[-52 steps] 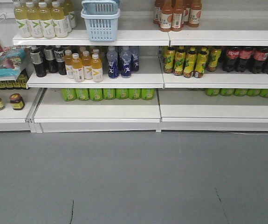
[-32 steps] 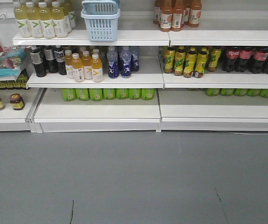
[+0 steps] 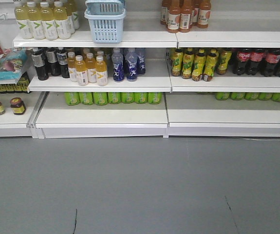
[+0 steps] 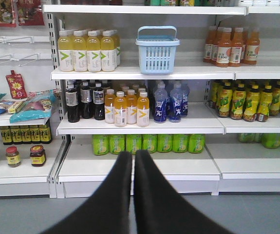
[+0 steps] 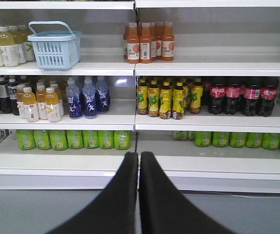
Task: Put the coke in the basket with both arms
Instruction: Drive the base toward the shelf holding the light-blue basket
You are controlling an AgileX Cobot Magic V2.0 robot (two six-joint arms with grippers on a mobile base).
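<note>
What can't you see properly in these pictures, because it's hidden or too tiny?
- Inside the basket: its own slotted walls hide it in every view, and the front view's top edge clips its handle.
- The dark cola bottles: the left wrist view's right edge cuts them off.
- Labels on the jars: too small to read.

Light blue slotted basket [image 3: 104, 24], upright on white shelf [image 3: 144, 38], handle raised, black left tool [image 4: 133, 161] and right tool [image 5: 139, 161], jaws together.

White shelves [image 3: 101, 115]; grey floor [image 3: 140, 185]
</note>
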